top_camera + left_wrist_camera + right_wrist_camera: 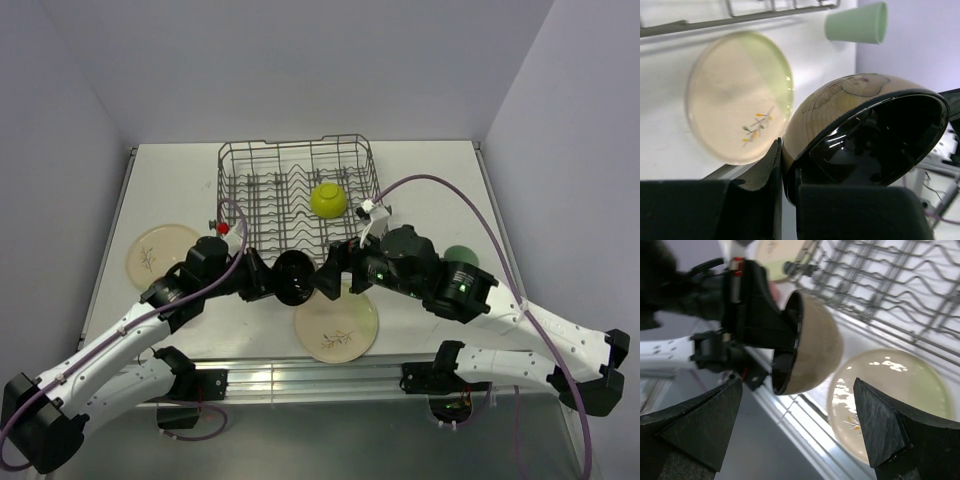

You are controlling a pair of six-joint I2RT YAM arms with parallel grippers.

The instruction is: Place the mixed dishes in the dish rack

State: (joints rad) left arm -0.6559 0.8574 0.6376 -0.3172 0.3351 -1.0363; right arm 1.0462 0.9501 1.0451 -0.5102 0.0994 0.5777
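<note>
We can read no words, labels, brand names, numbers or signs in any view. The only markings we see are a painted leaf sprig on each cream plate and a painted pattern on the black bowl's tan outside.

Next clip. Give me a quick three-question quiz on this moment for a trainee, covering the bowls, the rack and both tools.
1. True or false: the lime-green bowl sits inside the dish rack.
2. Pick one: how does the left tool meet the black bowl? A) pinching its rim, B) cupping it under the base, C) not touching it.
3. Fill in: the right tool, next to the black bowl, stands ___ and holds nothing.

Key: 1 true; 2 A; 3 open.
</note>
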